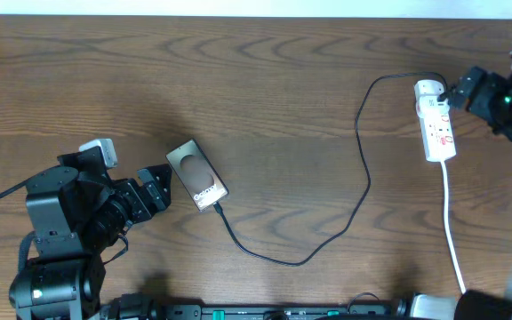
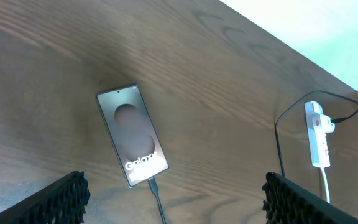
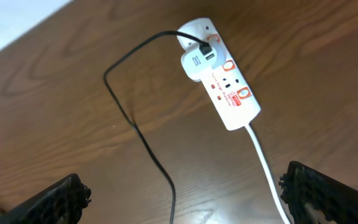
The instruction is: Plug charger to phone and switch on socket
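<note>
The phone (image 1: 196, 175) lies face up on the brown wooden tabletop (image 1: 265, 80), left of centre and slightly askew. It is a slim flat slab with a glossy brownish-grey face, a dark oval in the middle and white "Galaxy" lettering near its near end. The charger (image 1: 368, 182) is a thin black cable. Its small tip meets that lettered end of the phone, though how deep it sits I cannot tell. From there the cable loops toward the front edge, climbs in a long curve and bends over to the socket (image 1: 437, 124) at the far right. The socket is a white strip with red markings along its face, and a white cord (image 1: 452, 231) trails from its near end toward the front of the tabletop. At its far end a white adapter (image 3: 193, 65) is seated, with the cable's black connector pushed into it. Whether the switches are on I cannot tell. The left pincer (image 1: 158, 187) hangs just beside the phone's left edge, released, its dark ribbed fingers (image 2: 61, 199) spread wide with nothing held between them. The right pincer (image 1: 466, 89) sits just right of the socket's adapter end, also released, its fingers (image 3: 316, 186) wide apart and touching nothing.
</note>
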Controlling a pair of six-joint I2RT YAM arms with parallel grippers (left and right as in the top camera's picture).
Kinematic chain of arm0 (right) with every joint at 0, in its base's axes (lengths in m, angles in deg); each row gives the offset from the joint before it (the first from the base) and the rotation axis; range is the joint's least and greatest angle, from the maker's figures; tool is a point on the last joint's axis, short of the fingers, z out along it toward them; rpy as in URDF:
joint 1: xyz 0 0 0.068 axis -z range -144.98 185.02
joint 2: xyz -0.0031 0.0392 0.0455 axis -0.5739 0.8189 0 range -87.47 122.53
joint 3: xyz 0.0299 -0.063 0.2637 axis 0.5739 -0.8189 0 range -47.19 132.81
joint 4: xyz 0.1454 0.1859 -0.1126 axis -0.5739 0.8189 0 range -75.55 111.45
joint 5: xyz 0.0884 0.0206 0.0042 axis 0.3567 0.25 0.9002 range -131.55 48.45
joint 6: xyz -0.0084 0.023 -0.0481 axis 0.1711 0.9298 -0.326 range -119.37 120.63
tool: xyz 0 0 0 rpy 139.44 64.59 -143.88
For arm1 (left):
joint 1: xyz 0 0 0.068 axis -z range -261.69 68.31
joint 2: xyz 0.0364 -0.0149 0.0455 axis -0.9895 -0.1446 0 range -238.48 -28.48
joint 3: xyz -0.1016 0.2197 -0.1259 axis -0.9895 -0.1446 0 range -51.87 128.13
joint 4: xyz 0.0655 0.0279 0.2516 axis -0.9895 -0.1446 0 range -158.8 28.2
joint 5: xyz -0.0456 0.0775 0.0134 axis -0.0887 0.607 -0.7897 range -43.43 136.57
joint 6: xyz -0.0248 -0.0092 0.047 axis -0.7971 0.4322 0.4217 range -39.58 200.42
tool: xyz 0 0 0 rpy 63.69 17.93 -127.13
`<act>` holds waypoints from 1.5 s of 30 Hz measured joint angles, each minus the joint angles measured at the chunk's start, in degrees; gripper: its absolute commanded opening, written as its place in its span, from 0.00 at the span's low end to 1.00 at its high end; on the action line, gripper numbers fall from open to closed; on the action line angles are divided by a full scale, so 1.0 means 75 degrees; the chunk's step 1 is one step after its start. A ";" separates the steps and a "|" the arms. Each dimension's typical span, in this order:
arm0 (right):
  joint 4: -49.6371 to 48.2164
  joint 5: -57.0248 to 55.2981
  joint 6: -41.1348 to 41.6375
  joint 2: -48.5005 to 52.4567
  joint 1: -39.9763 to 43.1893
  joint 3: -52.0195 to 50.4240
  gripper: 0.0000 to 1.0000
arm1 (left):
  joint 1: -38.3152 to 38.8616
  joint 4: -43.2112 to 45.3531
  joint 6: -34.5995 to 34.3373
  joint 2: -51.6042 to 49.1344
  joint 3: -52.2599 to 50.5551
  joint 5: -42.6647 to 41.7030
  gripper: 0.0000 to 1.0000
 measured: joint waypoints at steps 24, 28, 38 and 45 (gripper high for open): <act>0.0020 -0.0026 0.0023 -0.0344 0.0000 0.0000 0.99 | 0.0023 0.0000 0.0000 0.0009 0.0000 0.0003 0.88; 0.0020 -0.0026 0.0026 -0.0344 0.0000 0.0000 0.99 | 0.0175 -0.0169 0.0020 0.0216 0.0000 0.0058 0.88; 0.0041 -0.0032 0.0044 -0.0344 -0.0003 0.0000 0.99 | 0.0551 0.0420 0.0029 0.2629 -0.1297 0.0495 0.89; 0.0044 -0.0032 0.0047 -0.0344 -0.0003 0.0000 0.99 | 0.0551 0.4902 0.0050 0.4301 -0.4226 0.0624 0.88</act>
